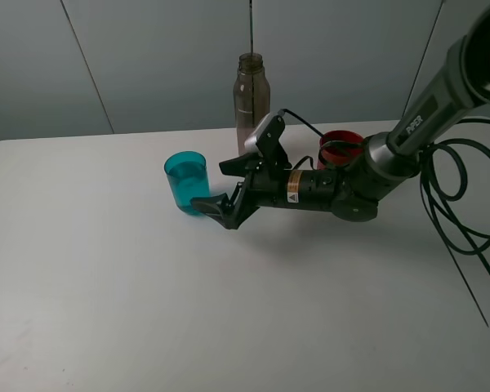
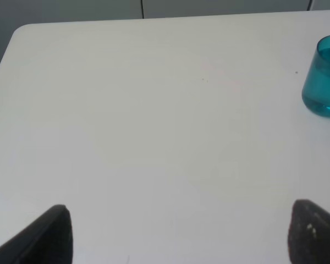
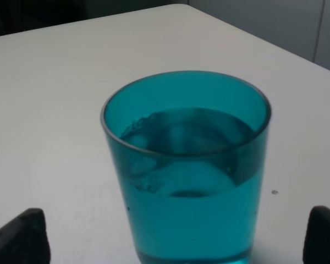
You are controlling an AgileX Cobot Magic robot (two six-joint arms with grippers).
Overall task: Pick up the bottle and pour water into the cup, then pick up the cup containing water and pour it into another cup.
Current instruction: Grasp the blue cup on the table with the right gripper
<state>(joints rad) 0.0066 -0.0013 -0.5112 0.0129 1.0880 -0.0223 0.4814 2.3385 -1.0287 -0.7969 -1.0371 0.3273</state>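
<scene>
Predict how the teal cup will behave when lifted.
The cup looks well over half full of water, so probably heavy for its size and apt to slop if tilted. Its smooth, tapered walls may slip in the open right tool unless gripped firmly.

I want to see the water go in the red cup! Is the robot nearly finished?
Halfway. Done: the teal cup holds water and the bottle stands upright. In hand: the right arm aims open jaws at that cup, not gripping yet. Left: lift it and pour into the red cup.
</scene>
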